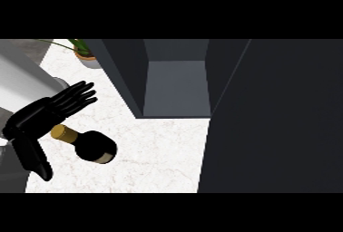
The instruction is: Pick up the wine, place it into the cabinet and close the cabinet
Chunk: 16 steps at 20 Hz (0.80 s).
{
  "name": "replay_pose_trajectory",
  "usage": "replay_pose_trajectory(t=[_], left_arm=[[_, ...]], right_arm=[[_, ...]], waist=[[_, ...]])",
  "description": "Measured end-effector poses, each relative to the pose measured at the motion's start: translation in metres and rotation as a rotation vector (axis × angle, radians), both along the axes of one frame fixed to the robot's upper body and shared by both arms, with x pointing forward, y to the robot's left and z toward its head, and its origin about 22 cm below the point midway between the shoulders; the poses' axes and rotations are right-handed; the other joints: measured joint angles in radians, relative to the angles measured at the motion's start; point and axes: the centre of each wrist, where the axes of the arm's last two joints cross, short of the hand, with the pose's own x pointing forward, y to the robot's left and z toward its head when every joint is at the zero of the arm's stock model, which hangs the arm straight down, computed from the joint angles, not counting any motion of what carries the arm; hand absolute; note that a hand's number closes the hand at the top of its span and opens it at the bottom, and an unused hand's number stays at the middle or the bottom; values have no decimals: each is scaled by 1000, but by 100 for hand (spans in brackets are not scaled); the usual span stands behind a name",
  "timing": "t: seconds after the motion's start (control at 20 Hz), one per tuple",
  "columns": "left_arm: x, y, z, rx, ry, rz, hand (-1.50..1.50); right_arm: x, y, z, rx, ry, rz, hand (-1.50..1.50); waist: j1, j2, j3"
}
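Observation:
The wine bottle [94, 147] is dark with a gold cap [65, 132] and stands on the white marble counter [154, 154], left of the cabinet. My left hand [40, 115] is open just to the bottle's left. Its fingers [75, 97] stretch straight toward the upper right, past the cap, and its thumb [36, 158] points down on the bottle's left side. The cap lies close against the palm; nothing curls round the bottle. The dark cabinet [178, 86] stands open, with a grey inside floor showing. Its door [275, 118] is swung out and fills the right side. My right hand does not show.
A potted plant [84, 54] sits at the counter's back left, beside the cabinet's left wall [124, 77]. A white object [20, 77] covers the upper left corner. Bare counter lies between the bottle and the open door.

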Motion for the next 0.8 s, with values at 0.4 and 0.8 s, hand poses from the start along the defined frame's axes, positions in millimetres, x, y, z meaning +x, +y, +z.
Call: replay_pose_trajectory(t=[0.4, 0.8], left_arm=[[4, 0, -53, 49, 39, 10, -150], [6, 9, -94, 112, 99, 49, -150]], right_arm=[[0, -2, 2, -12, -10, -1, -150], [2, 3, 5, 1, -14, 19, -150]], waist=[[-3, 1, 0], [-9, 3, -1]])
